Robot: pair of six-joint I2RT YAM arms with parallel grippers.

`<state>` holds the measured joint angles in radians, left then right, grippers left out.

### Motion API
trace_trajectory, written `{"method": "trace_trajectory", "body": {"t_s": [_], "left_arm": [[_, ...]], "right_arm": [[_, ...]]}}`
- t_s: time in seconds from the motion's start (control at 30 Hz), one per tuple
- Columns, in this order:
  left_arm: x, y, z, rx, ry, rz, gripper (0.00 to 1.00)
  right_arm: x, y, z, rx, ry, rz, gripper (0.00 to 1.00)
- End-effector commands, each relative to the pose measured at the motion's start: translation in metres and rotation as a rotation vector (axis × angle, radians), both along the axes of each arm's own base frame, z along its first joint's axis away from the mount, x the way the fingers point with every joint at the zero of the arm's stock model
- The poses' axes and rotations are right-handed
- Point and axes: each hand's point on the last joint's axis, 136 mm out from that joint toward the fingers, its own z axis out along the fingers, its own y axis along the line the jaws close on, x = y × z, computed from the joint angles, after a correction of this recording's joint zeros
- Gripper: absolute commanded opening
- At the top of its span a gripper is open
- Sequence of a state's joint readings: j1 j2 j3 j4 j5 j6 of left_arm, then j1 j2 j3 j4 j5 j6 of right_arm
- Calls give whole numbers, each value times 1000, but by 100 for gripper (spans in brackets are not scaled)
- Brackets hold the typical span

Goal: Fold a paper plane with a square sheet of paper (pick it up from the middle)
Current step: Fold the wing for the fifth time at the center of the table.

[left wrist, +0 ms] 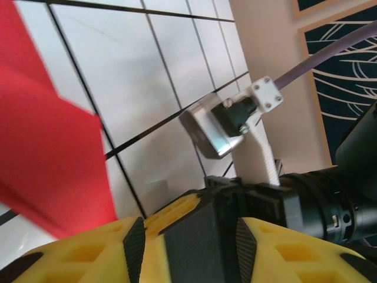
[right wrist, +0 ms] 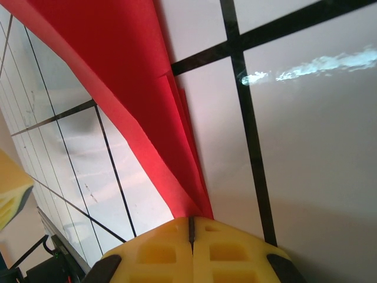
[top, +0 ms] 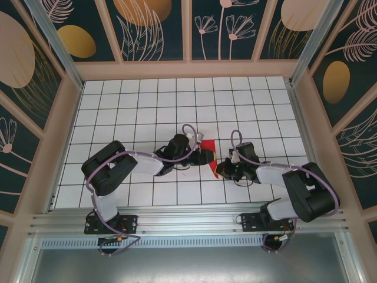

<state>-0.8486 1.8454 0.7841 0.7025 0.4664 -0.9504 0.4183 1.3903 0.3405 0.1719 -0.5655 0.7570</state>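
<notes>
Yellow fingers (right wrist: 153, 253) of the right pincer (right wrist: 191, 227): pressed together, clamped on the narrow end of the sheet of paper (right wrist: 118, 76).

Sheet of paper: bright red, creased into several stacked layers with long straight edges. It widens away from the clamp over the table (right wrist: 306, 147).

Left pincer (left wrist: 188, 230): jaws partway apart. The sheet of paper (left wrist: 47, 165) lies just beside its left finger (left wrist: 70, 259); whether they touch cannot be told.

Right arm's wrist (left wrist: 318, 200): black, beyond the left pincer. It carries a silver block (left wrist: 215, 132), a white bracket (left wrist: 263, 96) and a purple cable (left wrist: 330, 56).

Top view: the sheet of paper (top: 208, 144) lies mid-table, between the left pincer (top: 202, 157) and the right pincer (top: 222, 171).

Table (top: 147, 106): white tiles, black grid lines.

Wall panels (top: 153, 23): dark, with leaf and flower motifs, at the far edge and sides.
</notes>
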Motion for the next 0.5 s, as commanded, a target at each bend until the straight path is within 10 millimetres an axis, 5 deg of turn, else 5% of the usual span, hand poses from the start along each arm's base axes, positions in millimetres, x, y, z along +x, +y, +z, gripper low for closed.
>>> {"method": "trace_trajectory", "body": {"t_s": [0.0,0.47], "left_arm": [[8,9,12,-29,-49,58,44],[15,-6,-1,-99,13,43,40]], "right_arm": [[-43,-40,-52,-213,176,-37,5],[-41,-40,-50,-215,173,-44,5]]}}
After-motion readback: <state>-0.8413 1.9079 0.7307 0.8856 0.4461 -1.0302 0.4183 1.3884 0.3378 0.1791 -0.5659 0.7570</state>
